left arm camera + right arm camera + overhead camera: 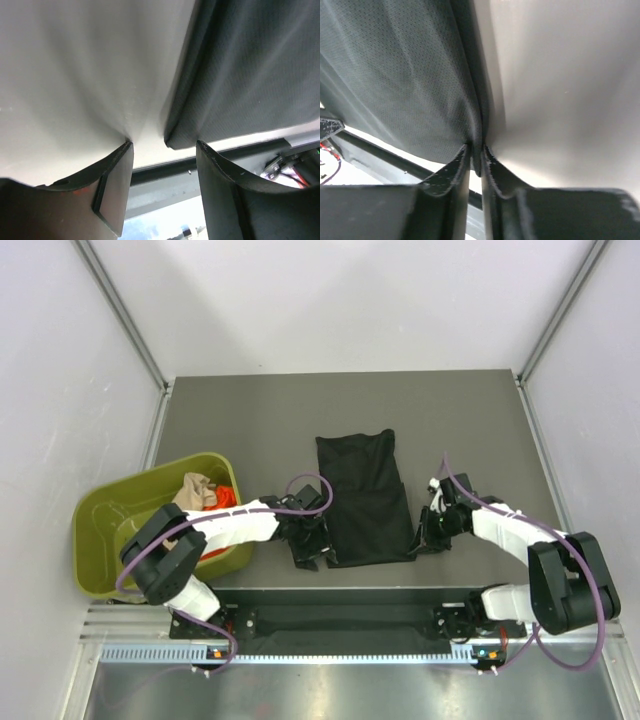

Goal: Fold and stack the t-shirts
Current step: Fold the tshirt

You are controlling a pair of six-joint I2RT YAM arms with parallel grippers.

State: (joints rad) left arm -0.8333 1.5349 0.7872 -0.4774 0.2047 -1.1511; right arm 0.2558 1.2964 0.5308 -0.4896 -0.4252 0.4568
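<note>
- Clamped shut with the right gripper (476, 160) on the black shirt (395, 75): fingers nearly together, a ridge of the cloth's right edge pinched between them.
- Low over the table (250, 420) there, at the shirt's near-right corner.
- Spread wide at the left gripper (165, 165), nothing held; fingers either side of the shirt's near-left corner, which lies in the gap ungripped.
- Left finger tip down at the table surface; cannot tell whether the right finger touches the cloth.
- Laid mostly flat in the middle of the table, folded to a long dark panel, running from the near edge away from the arms, far end tilted a little to the left.
- Bent inward from both sides, one arm at each near corner of the shirt.
- Bunched in the tub (150, 475) at the table's left edge: orange-red shirt (225, 498) beside beige shirt (195, 488), touching, well apart from the black one.
</note>
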